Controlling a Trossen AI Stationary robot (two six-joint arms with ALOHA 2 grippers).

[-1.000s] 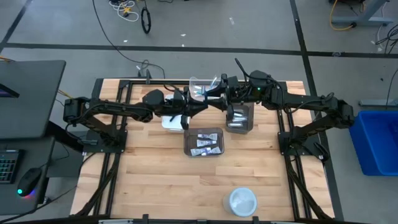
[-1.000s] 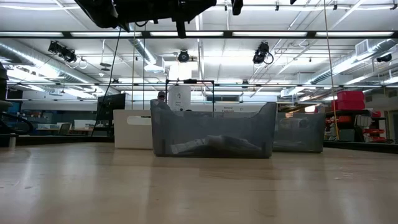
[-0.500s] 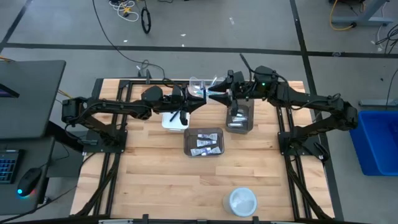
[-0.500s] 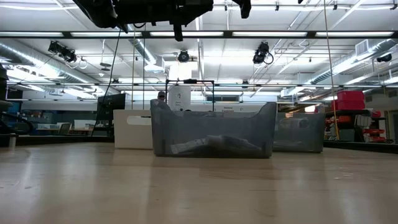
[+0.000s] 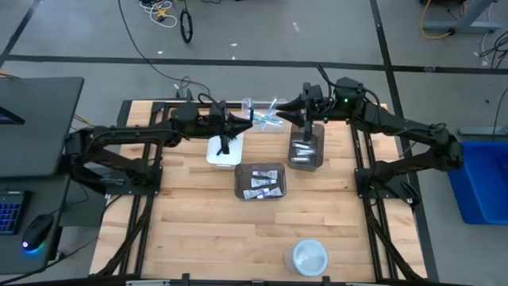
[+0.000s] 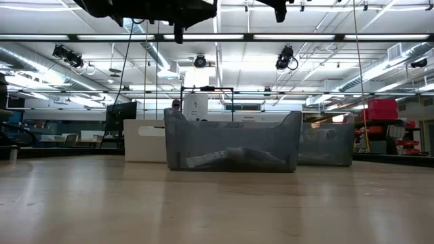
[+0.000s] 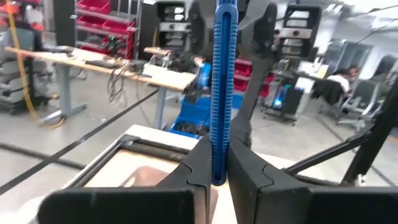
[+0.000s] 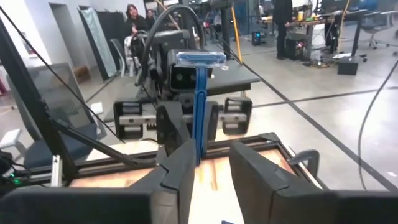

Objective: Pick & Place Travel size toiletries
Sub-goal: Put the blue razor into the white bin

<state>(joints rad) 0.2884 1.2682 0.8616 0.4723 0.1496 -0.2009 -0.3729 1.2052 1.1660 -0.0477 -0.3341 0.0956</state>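
Because the blue razor (image 7: pixel 223 87) seems to have passed between arms, the left tool (image 7: pixel 214 177) is clamped on its handle, holding it upright above the counter's (image 5: pixel 198 230) far edge, while the right tool (image 8: pixel 207 163) has drawn back clear of it, part-open, not visibly gripping.

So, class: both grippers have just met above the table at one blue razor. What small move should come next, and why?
Probably the left gripper should carry the blue razor left to the white bin. The left gripper clamps the razor's handle, holding it upright, and the right gripper's open fingers are empty, clear of it. The handover looks done, with the right drawn back and the left keeping the razor.
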